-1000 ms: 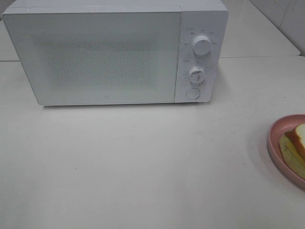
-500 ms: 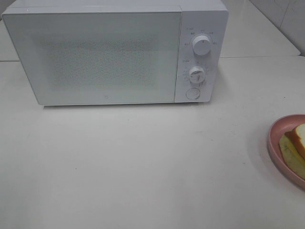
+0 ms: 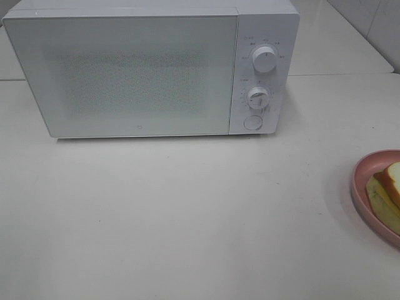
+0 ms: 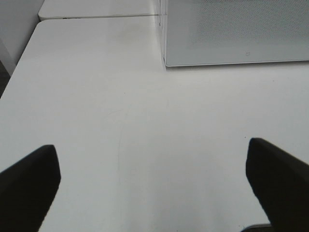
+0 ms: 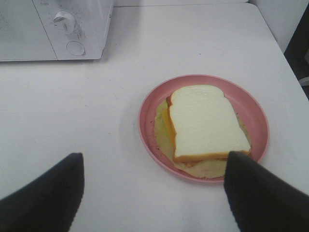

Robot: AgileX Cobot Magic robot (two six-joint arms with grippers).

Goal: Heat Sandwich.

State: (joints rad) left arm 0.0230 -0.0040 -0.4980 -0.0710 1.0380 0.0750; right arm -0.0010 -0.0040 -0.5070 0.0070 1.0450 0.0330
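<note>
The sandwich [image 5: 205,121], white bread with a tan crust and yellow-green filling, lies on a round pink plate [image 5: 149,104]. In the high view the sandwich [image 3: 387,190] and its plate [image 3: 361,181] sit at the table's right edge, partly cut off. A white microwave [image 3: 150,69] stands at the back with its door shut. My right gripper [image 5: 154,193] hovers open just short of the plate, nothing between its fingers. My left gripper [image 4: 154,183] is open over bare table, near the microwave's [image 4: 231,31] front left corner. Neither arm shows in the high view.
The microwave has two knobs [image 3: 265,59] and a round button [image 3: 252,122] on its right panel. A second white surface [image 3: 337,37] adjoins the table behind the microwave. The table's left edge [image 4: 19,67] shows in the left wrist view.
</note>
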